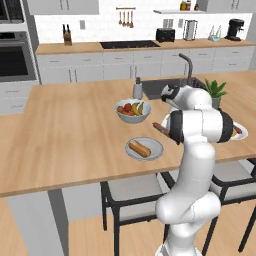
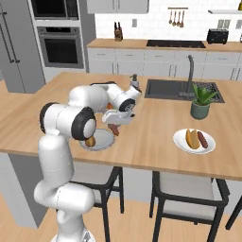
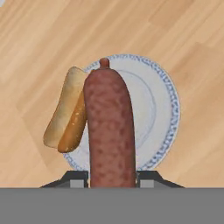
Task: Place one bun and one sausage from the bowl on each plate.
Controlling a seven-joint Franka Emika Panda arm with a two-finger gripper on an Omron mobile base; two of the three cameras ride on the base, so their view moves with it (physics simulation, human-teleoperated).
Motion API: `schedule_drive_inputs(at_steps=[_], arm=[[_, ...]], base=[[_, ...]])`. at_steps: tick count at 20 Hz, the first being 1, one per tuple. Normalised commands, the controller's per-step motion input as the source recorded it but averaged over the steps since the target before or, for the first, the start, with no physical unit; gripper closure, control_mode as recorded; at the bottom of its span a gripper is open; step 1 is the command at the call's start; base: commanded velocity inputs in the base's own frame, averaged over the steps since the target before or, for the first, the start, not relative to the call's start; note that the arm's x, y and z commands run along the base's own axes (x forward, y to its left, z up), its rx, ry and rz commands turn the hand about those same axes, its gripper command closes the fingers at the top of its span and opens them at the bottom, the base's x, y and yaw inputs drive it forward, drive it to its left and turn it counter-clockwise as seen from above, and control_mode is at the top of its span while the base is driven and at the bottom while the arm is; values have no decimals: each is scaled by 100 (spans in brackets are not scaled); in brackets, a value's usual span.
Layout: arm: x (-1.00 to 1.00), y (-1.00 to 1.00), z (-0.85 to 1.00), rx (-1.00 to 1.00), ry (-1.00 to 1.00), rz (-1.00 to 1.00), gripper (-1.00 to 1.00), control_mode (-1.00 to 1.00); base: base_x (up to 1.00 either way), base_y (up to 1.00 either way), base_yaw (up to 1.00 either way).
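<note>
Wooden kitchen island (image 1: 70, 135), tool (image 3: 111, 181) pinching sausage (image 3: 110, 127), seemingly above plate (image 3: 164, 109) with bun (image 3: 65, 113).

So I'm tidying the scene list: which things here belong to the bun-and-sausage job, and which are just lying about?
Job: sausage in the gripper; near plate with bun; far plate with bun and sausage; bowl.

Lying about: potted plant, soap dispenser.

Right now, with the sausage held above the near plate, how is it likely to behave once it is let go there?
The sausage sticks straight out of the gripper without drooping, so it is probably stiff. Its round, smooth body may roll on the plate. The bun lying at the plate's edge might stop it on that side.
</note>
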Motion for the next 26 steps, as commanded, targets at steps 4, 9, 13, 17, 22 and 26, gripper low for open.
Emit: schedule_drive_inputs(at_steps=[4,9,13,17,22,26], arm=[[24,33,-76,27,-1,0,100,-100],[49,98,-28,-15,28,-3,100,-100],[54,38,-50,-8,9,-4,100,-100],[48,-10,-87,3,-8,-7,100,-100],[-58,-12,-45,13,-36,-10,100,-100],[-94,-2,-25,16,-49,-16,-100,-100]], base=[[0,0,0],[0,0,0],[0,0,0],[0,0,0],[0,0,0],[0,0,0]])
